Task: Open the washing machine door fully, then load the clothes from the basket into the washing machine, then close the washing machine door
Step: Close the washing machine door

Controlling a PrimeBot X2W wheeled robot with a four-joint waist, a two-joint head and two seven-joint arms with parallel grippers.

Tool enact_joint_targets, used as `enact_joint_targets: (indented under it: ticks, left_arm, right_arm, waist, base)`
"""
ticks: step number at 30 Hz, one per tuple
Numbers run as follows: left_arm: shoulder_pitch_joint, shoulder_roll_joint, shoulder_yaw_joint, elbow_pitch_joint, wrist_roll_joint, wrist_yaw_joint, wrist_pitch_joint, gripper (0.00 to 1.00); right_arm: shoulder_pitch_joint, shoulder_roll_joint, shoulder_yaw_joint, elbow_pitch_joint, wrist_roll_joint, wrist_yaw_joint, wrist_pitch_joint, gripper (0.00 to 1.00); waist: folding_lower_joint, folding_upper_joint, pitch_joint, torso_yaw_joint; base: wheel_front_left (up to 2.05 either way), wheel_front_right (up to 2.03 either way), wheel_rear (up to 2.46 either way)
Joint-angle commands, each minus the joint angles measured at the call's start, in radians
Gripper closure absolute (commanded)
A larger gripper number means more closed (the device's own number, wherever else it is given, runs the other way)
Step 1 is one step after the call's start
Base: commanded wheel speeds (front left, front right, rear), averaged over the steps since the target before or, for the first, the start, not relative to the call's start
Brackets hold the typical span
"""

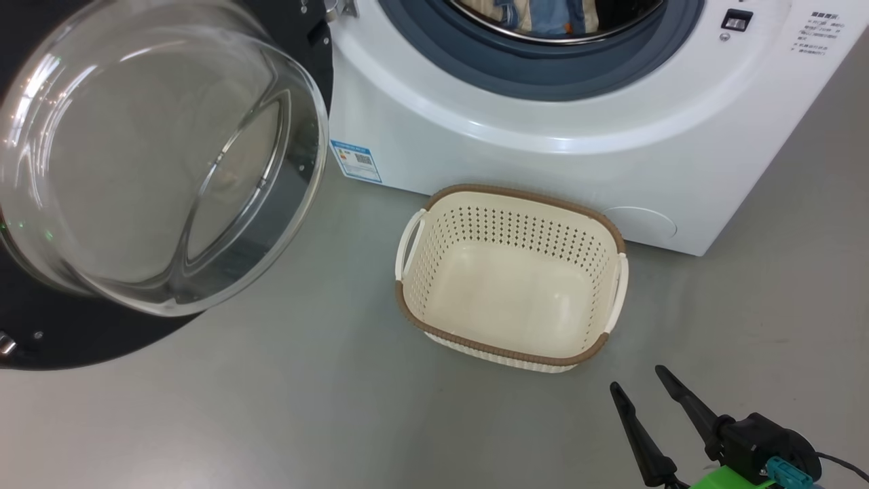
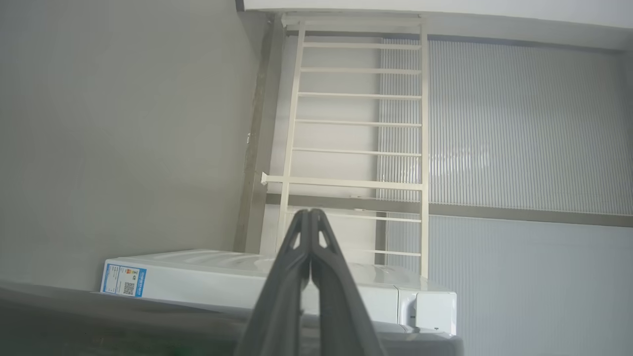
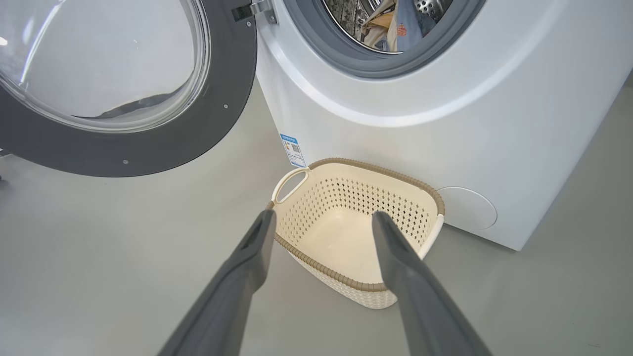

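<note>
Washing machine door (image 1: 156, 170) stands swung wide to the left: a glossy black ring around a bulging clear glass bowl, leaving the drum mouth free. Clothes (image 3: 390, 29), blue printed fabric with cream, lie inside the perforated steel drum of the white washing machine (image 1: 543, 156). Basket (image 1: 502, 354), cream perforated plastic with a brown woven-look rim, sits empty just before the machine. Right end effector (image 1: 637, 379) is spread wide and holds nothing. Left end effector (image 2: 310, 212) is pressed closed, empty. Judgement: loading done, door not yet closed.
</note>
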Motion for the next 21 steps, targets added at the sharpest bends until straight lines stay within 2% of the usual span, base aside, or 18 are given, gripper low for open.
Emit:
enact_joint_targets:
  ticks: [1,11,21]
  left_arm:
    - [0.033,0.060,0.005,-0.040,-0.012,-0.010,0.026,1.00]
    - [0.072,0.034,0.007,-0.063,-0.029,-0.010,0.079,1.00]
    - [0.087,0.001,0.009,-0.093,-0.074,-0.010,0.204,1.00]
  right_arm:
    - [-0.011,-0.012,0.026,-0.019,-0.004,0.002,-0.008,0.00]
    - [0.004,-0.025,0.031,-0.028,0.001,0.002,-0.008,0.00]
    - [0.002,-0.017,0.032,-0.025,0.002,0.002,-0.008,0.00]
  waist:
    - [0.0000,0.0000,-0.010,-0.004]
    - [0.0000,0.0000,-0.017,-0.022]
    - [0.0000,0.0000,-0.020,-0.033]
  base:
    - [0.00,0.00,0.00]
    - [0.00,0.00,0.00]
    - [0.00,0.00,0.00]
